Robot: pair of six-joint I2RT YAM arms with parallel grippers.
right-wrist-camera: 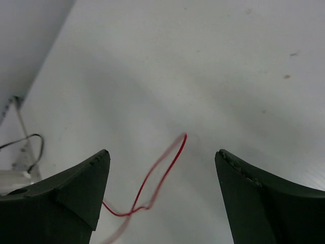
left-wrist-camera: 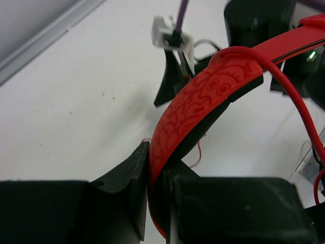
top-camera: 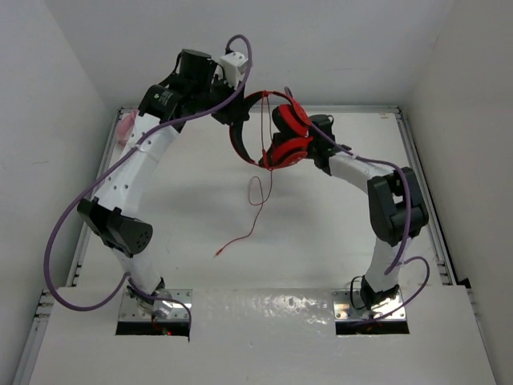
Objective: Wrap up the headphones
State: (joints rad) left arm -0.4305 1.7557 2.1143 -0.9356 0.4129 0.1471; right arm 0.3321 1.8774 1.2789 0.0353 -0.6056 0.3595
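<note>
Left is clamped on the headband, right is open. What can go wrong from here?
1. The left gripper pinches only the thin headband of the headphones, which are held above the table. Their weight could twist the band in the jaws.
2. The cord drapes over the headband and trails loose to the table, so it could snag or tangle during winding.
3. The right gripper is open and empty above the cord, and a grab may miss something so thin.

My right gripper [right-wrist-camera: 161, 152] is spread wide above the white table [right-wrist-camera: 203, 61]; a thin red cord [right-wrist-camera: 182, 142] loops between its 2 fingers [right-wrist-camera: 71, 198].
</note>
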